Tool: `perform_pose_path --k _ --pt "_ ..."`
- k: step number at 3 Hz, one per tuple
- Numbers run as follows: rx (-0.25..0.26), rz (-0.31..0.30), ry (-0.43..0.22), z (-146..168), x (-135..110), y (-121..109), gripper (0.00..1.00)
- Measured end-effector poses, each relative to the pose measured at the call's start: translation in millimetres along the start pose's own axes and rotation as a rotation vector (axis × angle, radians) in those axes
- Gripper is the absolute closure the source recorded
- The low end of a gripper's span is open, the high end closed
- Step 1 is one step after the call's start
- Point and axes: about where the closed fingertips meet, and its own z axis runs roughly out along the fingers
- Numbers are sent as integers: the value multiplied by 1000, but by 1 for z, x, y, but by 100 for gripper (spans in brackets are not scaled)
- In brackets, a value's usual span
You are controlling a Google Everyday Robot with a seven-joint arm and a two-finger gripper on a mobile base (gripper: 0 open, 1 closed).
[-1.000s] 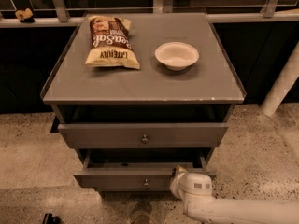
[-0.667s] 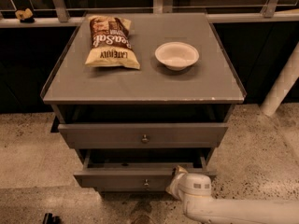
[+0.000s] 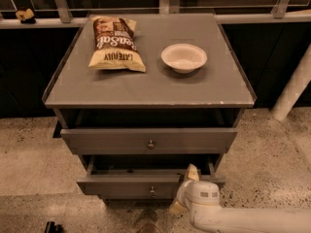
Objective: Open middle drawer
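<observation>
Speckled stone floor (image 3: 29, 144) all round, dark wall and a metal railing (image 3: 60, 4) behind, and a white post (image 3: 294, 89) leaning at the right edge. You're looking down on a grey cabinet (image 3: 146, 89).

On its top:
- chip bag (image 3: 115, 45) lying flat, back left
- white bowl (image 3: 183, 57) upright, to the right of the bag and not touching it

Below the top there's a dark gap, then the upper drawer (image 3: 107, 141), the widest front you can see. It's partly out and its small round knob (image 3: 150, 143) sits centred.

The middle drawer (image 3: 121, 183) is the next front down. It's pulled out farther than the one above, so a dark strip of its inside shows behind the front. Its own knob (image 3: 152, 191) is centred and nothing is touching it.

The gripper (image 3: 184, 190) is at the right end of that front, on a white arm (image 3: 252, 220) that comes in from the bottom right corner. It's spread: one of the yellowish fingers (image 3: 192, 171) is up over the front's top edge and the other is down below its lower edge, so the front's right end sits between them. You can't confirm from this angle whether either pad is pressing on the panel.

A small dark object (image 3: 51, 226) lies on the floor at bottom left, too small to identify.
</observation>
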Motion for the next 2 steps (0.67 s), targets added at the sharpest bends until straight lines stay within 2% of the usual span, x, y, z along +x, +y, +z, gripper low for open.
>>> perform_pose_path --k 2 --pt "66 -72 55 -37 -18 1 0"
